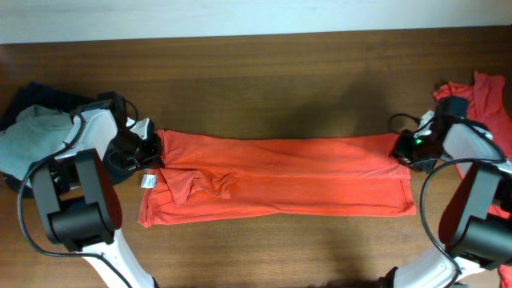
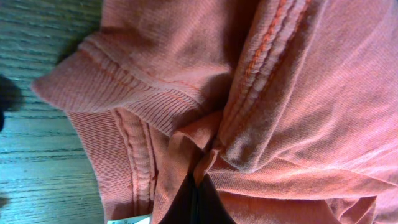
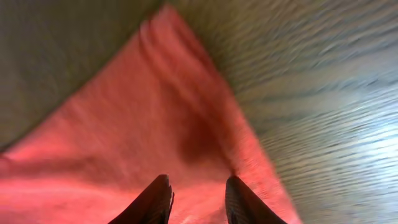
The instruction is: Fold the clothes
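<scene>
The clothes (image 1: 280, 176), an orange-red T-shirt, lie folded into a long strip across the middle of the table, with a small white tag (image 1: 149, 182) at the left end. My left gripper (image 1: 154, 152) is at that left end. In the left wrist view its dark fingers (image 2: 198, 190) are pressed together with a pinch of ribbed orange fabric (image 2: 186, 74) between the tips. My right gripper (image 1: 402, 152) is at the strip's right end. In the right wrist view its fingers (image 3: 198, 185) stand apart just over the shirt's corner (image 3: 168, 118), with nothing between them.
A pale grey-blue tee (image 1: 28, 140) lies on dark navy garments (image 1: 40, 94) at the far left, beside the left arm. Another red garment (image 1: 488, 100) is bunched at the right edge behind the right arm. Bare wooden table (image 1: 272, 80) surrounds the strip.
</scene>
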